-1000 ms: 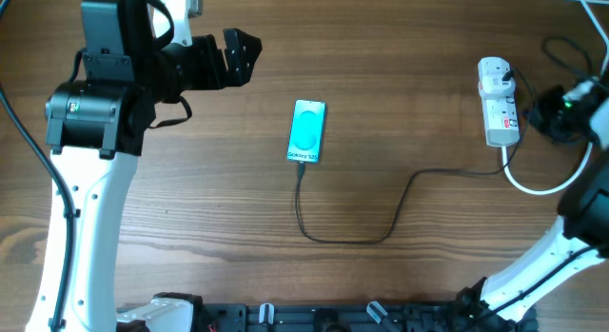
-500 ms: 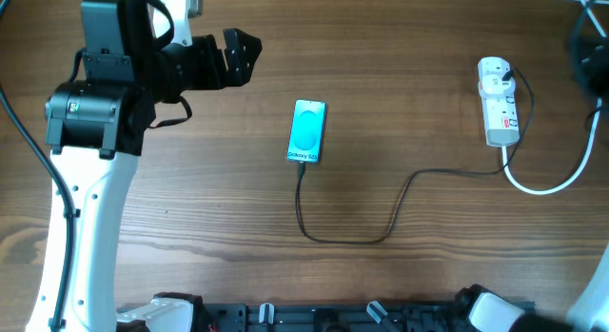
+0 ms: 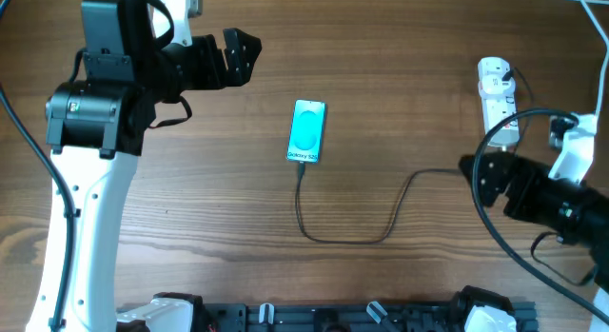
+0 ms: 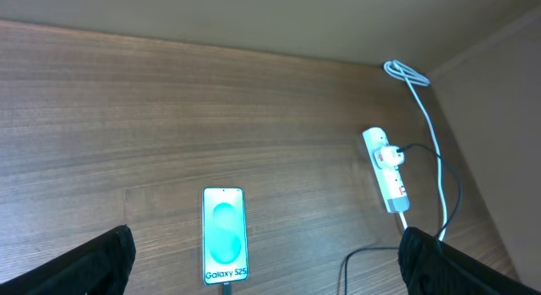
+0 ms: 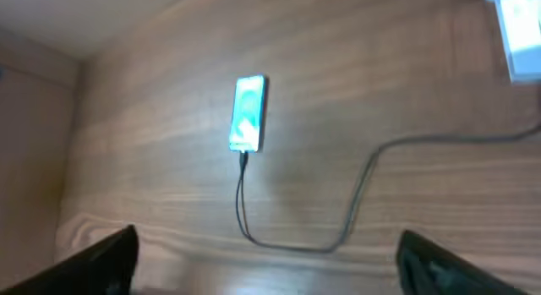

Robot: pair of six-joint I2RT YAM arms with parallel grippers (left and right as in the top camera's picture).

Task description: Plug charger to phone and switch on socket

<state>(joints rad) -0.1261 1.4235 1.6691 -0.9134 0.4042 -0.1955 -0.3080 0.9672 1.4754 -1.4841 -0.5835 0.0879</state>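
Note:
The phone [image 3: 306,131] lies flat at the table's middle with its turquoise screen lit [image 4: 224,236] [image 5: 248,112]. The black charger cable [image 3: 344,240] meets the phone's lower edge, loops toward the front and runs right to the white socket [image 3: 497,99] [image 4: 386,171], where a plug sits in it. My left gripper [image 3: 249,56] hangs open above the table, up and left of the phone, nothing between its fingers [image 4: 110,261]. Open too, my right gripper [image 3: 474,180] is below the socket, over the cable's right stretch [image 5: 355,193], holding nothing.
A thicker white cable [image 4: 427,117] runs from the socket toward the far right corner. The table's far edge meets a wall [image 4: 254,24]. Both arm bases stand along the front edge [image 3: 314,318].
My right arm has left the socket, gone out of view, and come back lower at the right, below the socket, its gripper now open. The left arm, phone and cable stay put.

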